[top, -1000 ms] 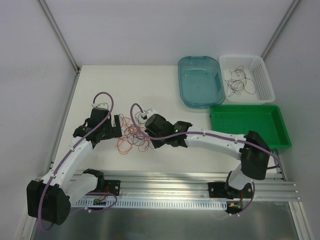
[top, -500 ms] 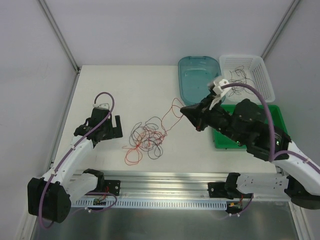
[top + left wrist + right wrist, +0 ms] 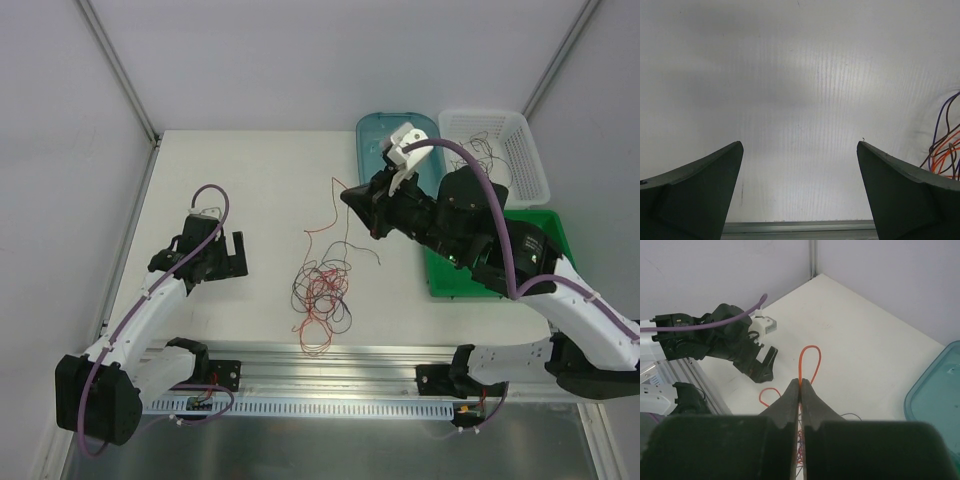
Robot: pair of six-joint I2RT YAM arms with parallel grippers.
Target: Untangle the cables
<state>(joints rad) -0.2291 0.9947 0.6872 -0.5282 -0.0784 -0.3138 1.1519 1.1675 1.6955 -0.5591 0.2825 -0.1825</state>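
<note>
The cables [image 3: 322,293] are a bunch of thin orange-red, black and purple wires on the table's middle front. One orange strand [image 3: 335,215] rises from the bunch to my right gripper [image 3: 349,198], which hangs above the table. In the right wrist view the right gripper [image 3: 800,383] is shut on that strand, and an orange loop [image 3: 809,360] sticks out past its tips. My left gripper [image 3: 233,254] stands open low over the table, left of the bunch. Nothing lies between the jaws of the left gripper [image 3: 799,145]; a few wires [image 3: 944,155] show at the right edge.
A teal bin [image 3: 366,150] and a white basket [image 3: 541,180] holding a few dark wires stand at the back right. A green tray [image 3: 556,238] lies in front of them, partly behind my right arm. A metal rail [image 3: 330,365] runs along the near edge.
My right gripper has risen and swung right and back with the orange strand. The bunch has been dragged right and towards the near edge. The left arm has hardly moved.
</note>
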